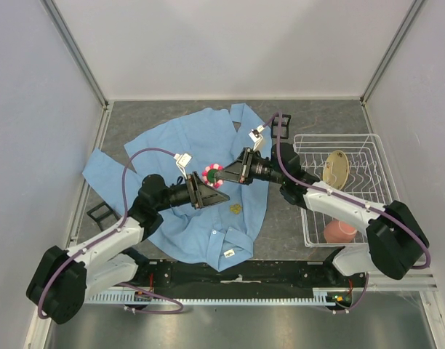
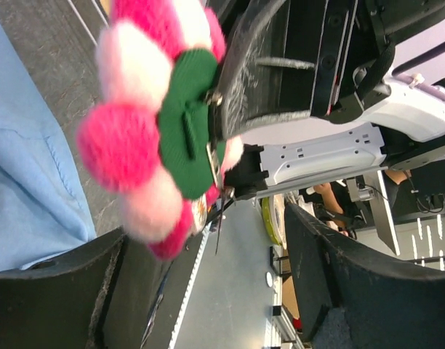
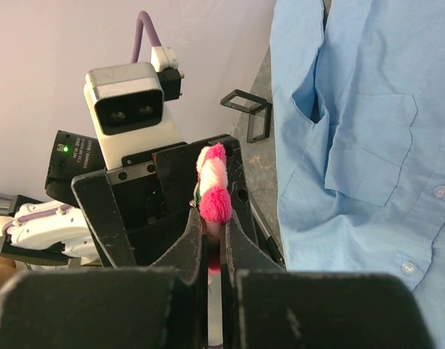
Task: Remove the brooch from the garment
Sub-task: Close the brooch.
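Grey tabletop (image 1: 317, 116) inside white walls, seen from above and from both wrists.

Writing. White neck label (image 1: 228, 253) at near edge of shirt (image 1: 179, 145), print too small to read. Dull gold emblem (image 1: 236, 209) on cloth just beyond label, detail too fine to make out.

Containers. White wire basket (image 1: 375, 156) at right of table, beside shirt. Holds tan oval piece (image 1: 337, 169) propped on far wires and pink bowl (image 1: 340, 231) at near end, well apart from each other.

Cloth. Pale blue, spread across table centre, collar toward arm bases, sleeves out to left and far side. Shows chest pocket (image 3: 368, 145) and two buttons (image 3: 441, 191) in right-wrist view. Loose on table: black clip (image 1: 99, 214) beside left sleeve; second clip (image 1: 281, 125) past right edge of shirt, near its far end.

Brooch (image 1: 214, 173). Ring of pink and pale pompoms around green felt backing. Held in air over middle of shirt, apart from cloth in both wrist views.

Right gripper (image 3: 212, 231). Clamped on brooch edge-on, jaws narrow, pompoms jutting past fingertips; in left-wrist view, one dark finger (image 2: 259, 73) pressed flat against green felt.

Left gripper (image 1: 215, 186). Faces right gripper tip to tip. Fingers (image 2: 55, 291) spread wide, brooch just ahead of gap between them, nearer one side, not clamped by either.
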Controlling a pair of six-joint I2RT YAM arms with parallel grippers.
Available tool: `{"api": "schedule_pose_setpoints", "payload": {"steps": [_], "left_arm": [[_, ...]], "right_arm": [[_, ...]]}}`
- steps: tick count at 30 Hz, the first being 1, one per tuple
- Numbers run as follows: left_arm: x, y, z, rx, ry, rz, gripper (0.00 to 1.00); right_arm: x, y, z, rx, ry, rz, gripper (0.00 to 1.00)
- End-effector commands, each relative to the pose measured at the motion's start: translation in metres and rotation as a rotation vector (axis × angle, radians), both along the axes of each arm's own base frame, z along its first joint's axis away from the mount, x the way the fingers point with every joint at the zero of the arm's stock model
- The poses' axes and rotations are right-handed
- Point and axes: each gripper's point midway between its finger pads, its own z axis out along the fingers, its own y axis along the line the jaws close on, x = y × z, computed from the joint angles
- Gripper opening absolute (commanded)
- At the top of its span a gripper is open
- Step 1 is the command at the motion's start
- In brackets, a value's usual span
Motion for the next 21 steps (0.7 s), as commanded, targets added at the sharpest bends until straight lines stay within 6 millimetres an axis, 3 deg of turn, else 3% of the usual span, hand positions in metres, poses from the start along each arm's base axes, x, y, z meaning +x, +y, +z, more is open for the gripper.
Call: {"api": "schedule_pose_setpoints", "payload": {"steps": [1,7,15,21], "left_arm": [[0.003,-0.005,0.047,-0.134,-0.078,-0.013,0.7],[-0.001,-0.005,0.066,-0.207,-0.067,-0.034,0.6],[-0.005,-0.005,0.083,-0.251,-0.036,-0.054,0.6],[-0.012,0.004,0.078,-0.288,0.056,-0.024,0.64]], "right_arm": [[0.001,0.001,0.025,0.023,-0.071,-0.033,0.0],[0.001,0.001,0.015,-0.022,-0.078,-0.054,0.0],[-0.003,0.001,0.004,-0.061,-0.082,-0.062,0.0],[0.002,-0.006,0.002,-0.111,-0.118,-0.1,0.0]]}}
